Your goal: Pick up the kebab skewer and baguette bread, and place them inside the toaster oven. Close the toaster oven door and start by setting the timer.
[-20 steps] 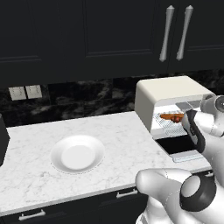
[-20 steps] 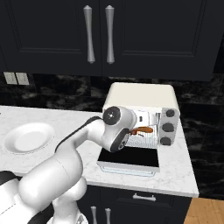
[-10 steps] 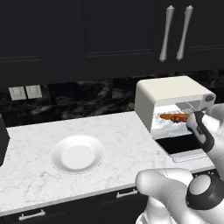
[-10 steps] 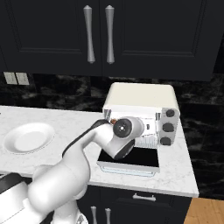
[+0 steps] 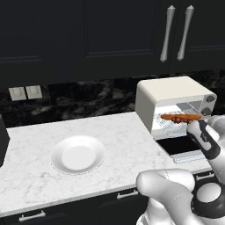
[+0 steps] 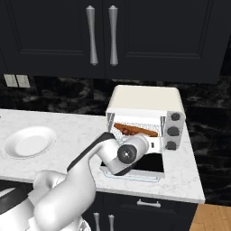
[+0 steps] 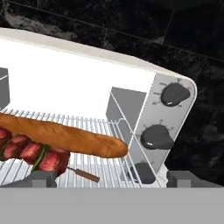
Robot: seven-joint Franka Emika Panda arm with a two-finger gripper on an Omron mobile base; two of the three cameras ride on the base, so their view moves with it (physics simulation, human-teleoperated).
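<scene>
The cream-white toaster oven (image 5: 167,90) (image 6: 144,99) stands on the counter with its door (image 5: 180,147) (image 6: 151,165) folded down flat in front. On its wire rack lie the long orange-brown baguette bread (image 7: 65,138) (image 5: 180,117) (image 6: 135,131) and, beside it toward the front, the kebab skewer (image 7: 30,153) with red chunks. My gripper (image 7: 116,179) is open and holds nothing. It hangs just outside the oven mouth, facing the rack and the knobs (image 7: 156,138) on the oven's right side. In the right base view my wrist (image 6: 126,153) hovers over the lowered door.
An empty white plate (image 5: 78,154) (image 6: 29,141) sits on the marble counter left of the oven. A dark appliance (image 5: 2,140) stands at the counter's far left edge. Black wall cabinets with long handles (image 5: 166,33) hang above, and the counter ends right of the oven.
My hand has sunk lower and drawn back from the oven opening, coming over the lowered door. Baguette and skewer stay on the rack. The jaws stay open.
</scene>
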